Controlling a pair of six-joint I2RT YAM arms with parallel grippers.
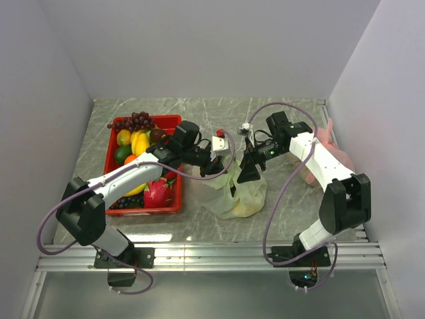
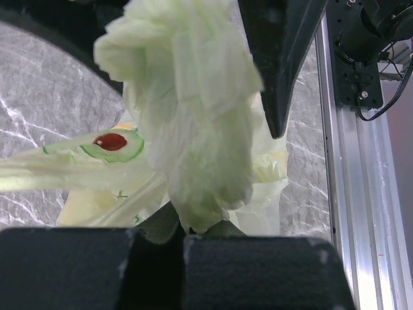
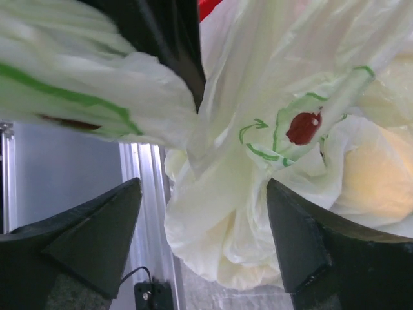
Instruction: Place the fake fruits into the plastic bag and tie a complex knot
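The plastic bag (image 1: pixel 238 196) sits on the table (image 1: pixel 199 113) in the middle of the scene, just right of the red basket (image 1: pixel 143 211). The basket holds most of the fake fruits (image 1: pixel 139 143). The bag's top is drawn up into a bunched, twisted neck between the two arms.

The left gripper (image 1: pixel 218 166) reaches in from the left. In its wrist view, the left gripper (image 2: pixel 177 242) has its fingers (image 2: pixel 258 271) pressed together with the pale-green plastic pinched between them, and the crumpled wad rises from that pinch.

The right gripper (image 1: pixel 251 171) hangs over the bag from the right. In its wrist view, the right gripper (image 3: pixel 203 239) has its fingers (image 3: pixel 322 252) spread wide. The bag's neck (image 3: pixel 219 194) hangs in the gap between them and touches neither finger.

A yellow shape (image 3: pixel 381 181) shows through the plastic at the right. A pink bag (image 1: pixel 327 136) lies by the right wall.
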